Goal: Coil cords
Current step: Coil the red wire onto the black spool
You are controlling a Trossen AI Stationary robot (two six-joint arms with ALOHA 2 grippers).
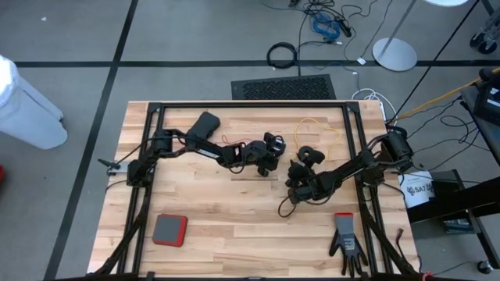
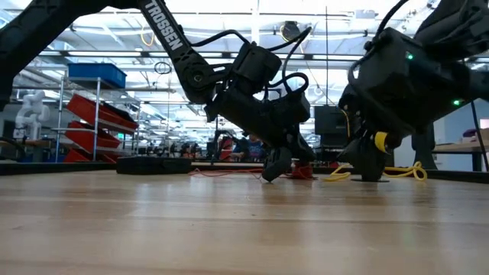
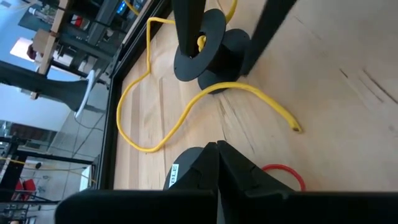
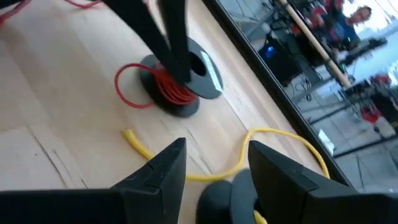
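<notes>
Right end effector (image 4: 211, 165), fingers apart, straddles the yellow cord's reel (image 4: 227, 196); the loose yellow cord (image 3: 249, 93) trails toward the fully closed left end effector (image 3: 217, 165).

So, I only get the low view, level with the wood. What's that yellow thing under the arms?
Observer: A thin yellow cord. From above it lies in a loose loop on the right arm's side, not coiled.
Operator: And the red bit beside it?
Observer: A red cord, partly wound on a small black reel, with one loop hanging off it.
Operator: Anything else lying around?
Observer: A black glove on the right arm's side and a red-and-grey pad on the left arm's side.
</notes>
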